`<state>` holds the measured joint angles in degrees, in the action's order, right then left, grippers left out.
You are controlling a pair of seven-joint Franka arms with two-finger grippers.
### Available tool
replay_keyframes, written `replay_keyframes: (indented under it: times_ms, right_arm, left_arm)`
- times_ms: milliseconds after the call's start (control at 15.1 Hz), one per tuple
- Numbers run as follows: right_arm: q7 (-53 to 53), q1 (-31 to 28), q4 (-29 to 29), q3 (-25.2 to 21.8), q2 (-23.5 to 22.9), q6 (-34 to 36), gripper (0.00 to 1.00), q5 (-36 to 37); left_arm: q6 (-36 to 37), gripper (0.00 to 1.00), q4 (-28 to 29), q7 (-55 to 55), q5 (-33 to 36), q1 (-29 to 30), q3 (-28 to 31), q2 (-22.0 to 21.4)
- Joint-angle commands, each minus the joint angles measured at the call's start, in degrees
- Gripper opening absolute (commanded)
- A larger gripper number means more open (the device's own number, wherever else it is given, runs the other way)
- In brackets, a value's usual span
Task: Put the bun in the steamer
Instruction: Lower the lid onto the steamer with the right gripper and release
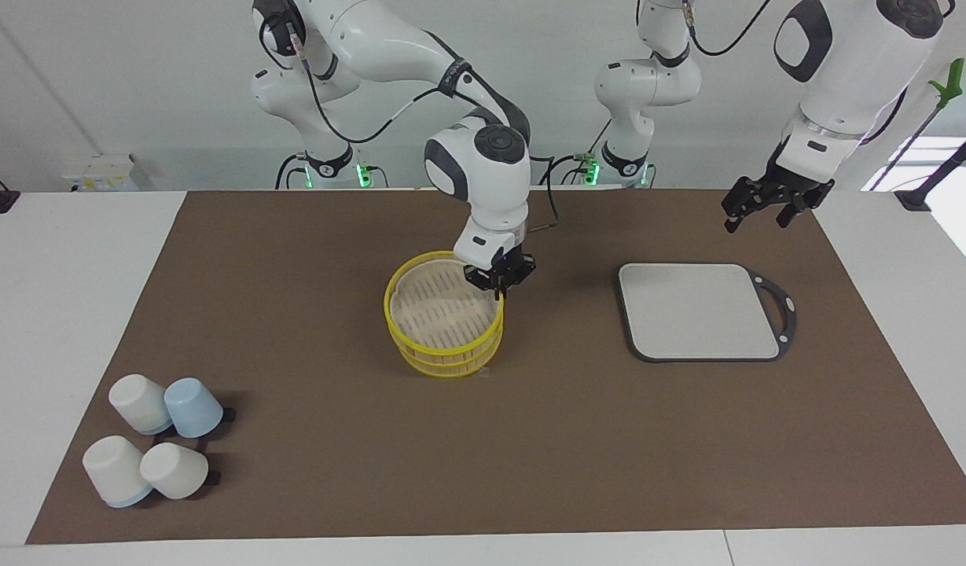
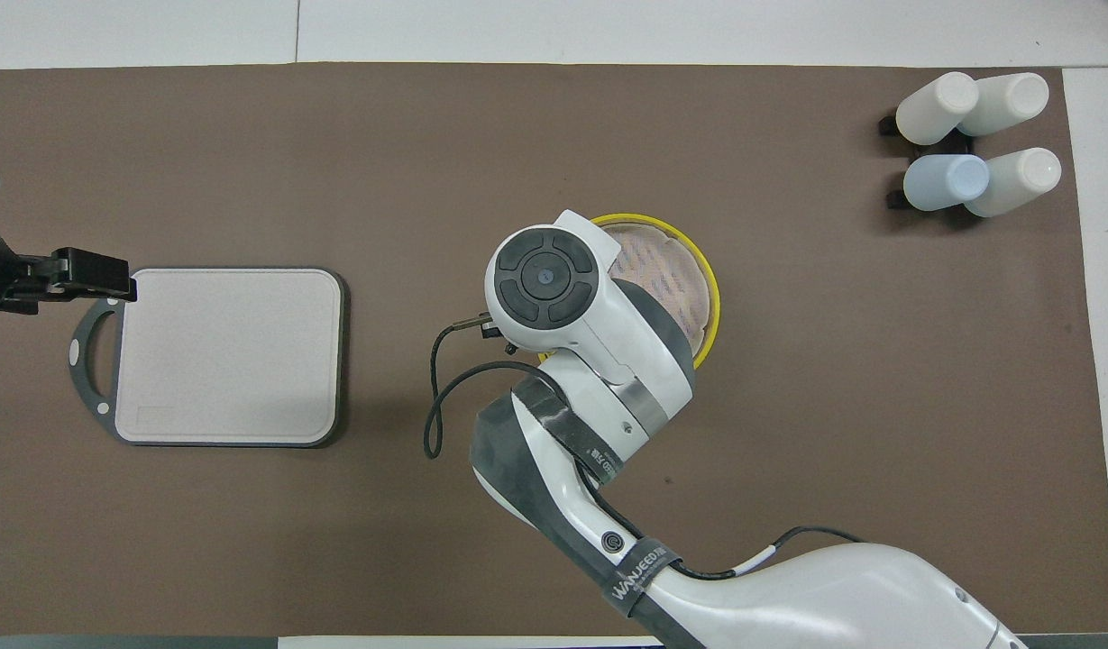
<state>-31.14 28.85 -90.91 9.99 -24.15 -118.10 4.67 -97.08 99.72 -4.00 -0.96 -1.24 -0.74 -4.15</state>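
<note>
Brown mat on a white table. The right gripper (image 1: 499, 289), fingertips pinched on the lid (image 1: 443, 303), holds it on the steamer (image 1: 449, 358). No bun is visible. The left gripper (image 1: 756, 211), jaws spread and empty, hangs above the cutting board (image 1: 699, 313), toward the left arm's end.

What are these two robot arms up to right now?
The right gripper is shut on the rim of a yellow-rimmed lid, which sits on the steamer in the middle of the table. The left gripper hangs open and empty in the air beside the grey board, waiting. No bun shows anywhere; what is inside the steamer cannot be seen. Four upturned cups stand at the right arm's end of the table.
</note>
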Motion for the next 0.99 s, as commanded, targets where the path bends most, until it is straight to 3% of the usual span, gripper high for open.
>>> replay_keyframes:
  times_ms: [0, 264, 925]
  right_arm:
    - [-1.8, -0.4, -3.0, 0.5, 2.4, -1.7, 0.08, 0.5]
    - [-3.1, -0.3, -5.8, 0.5, 3.1, -5.8, 0.08, 0.4]
    - [-3.7, -0.3, -7.0, 0.6, 3.7, -6.0, 0.1, 0.3]
  left_arm:
    - [0.3, 1.0, -0.3, 1.1, -0.7, -0.2, 0.2, -0.3]
    - [0.7, 1.0, -0.3, 1.3, -0.6, 0.1, 0.1, -0.3]
    - [0.8, 1.0, -0.7, 2.9, 1.9, 0.2, -0.1, -0.2]
